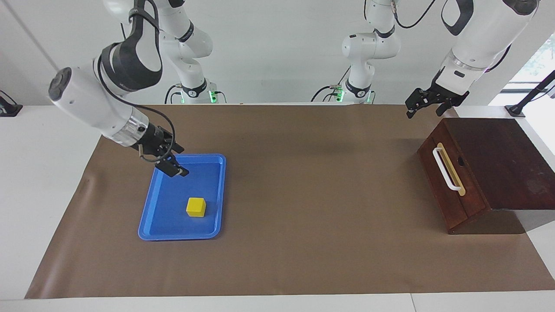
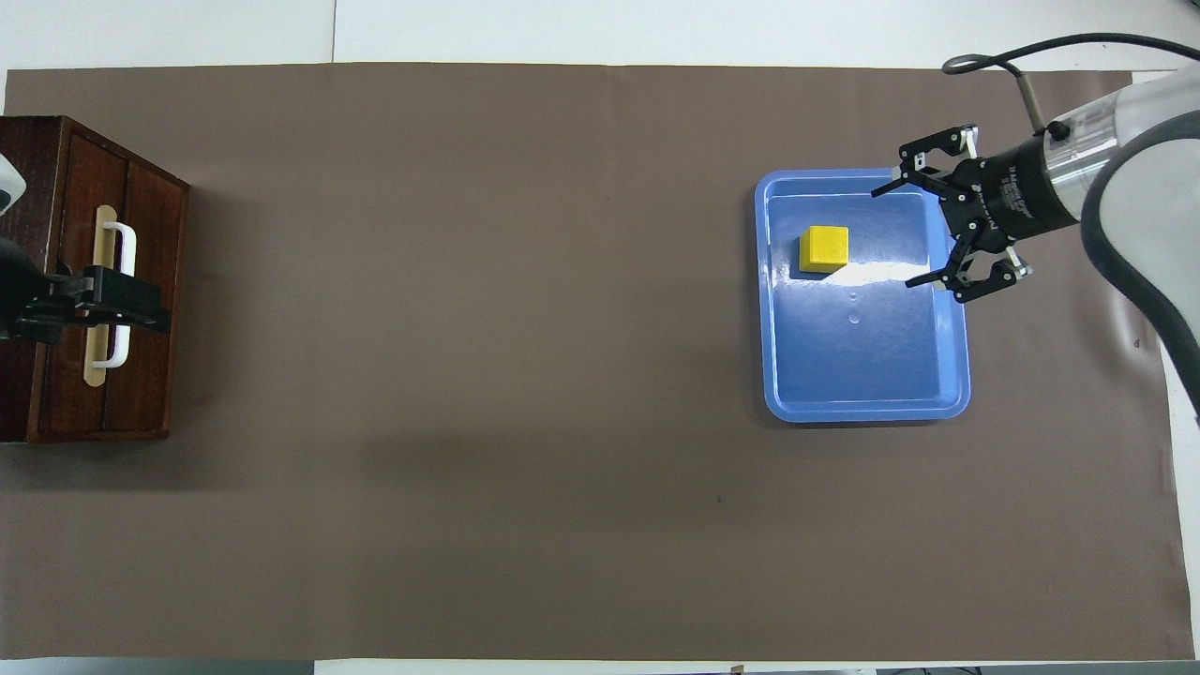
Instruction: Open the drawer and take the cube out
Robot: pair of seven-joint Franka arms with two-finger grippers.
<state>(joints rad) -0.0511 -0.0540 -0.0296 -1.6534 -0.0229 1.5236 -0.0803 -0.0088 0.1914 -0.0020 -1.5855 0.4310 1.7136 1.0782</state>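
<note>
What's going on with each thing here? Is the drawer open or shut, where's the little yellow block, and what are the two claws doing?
Drawer: shut, handle untouched.
Cube: out of the drawer, resting flat in the tray, not held.
Tray: flat on the table, holding only the cube.
Right end effector: open, empty, over the tray.
Left end effector: open, empty, raised beside the drawer.

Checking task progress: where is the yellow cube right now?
The cube lies in the blue tray toward the right arm's end of the table, with the right gripper raised over the tray.
</note>
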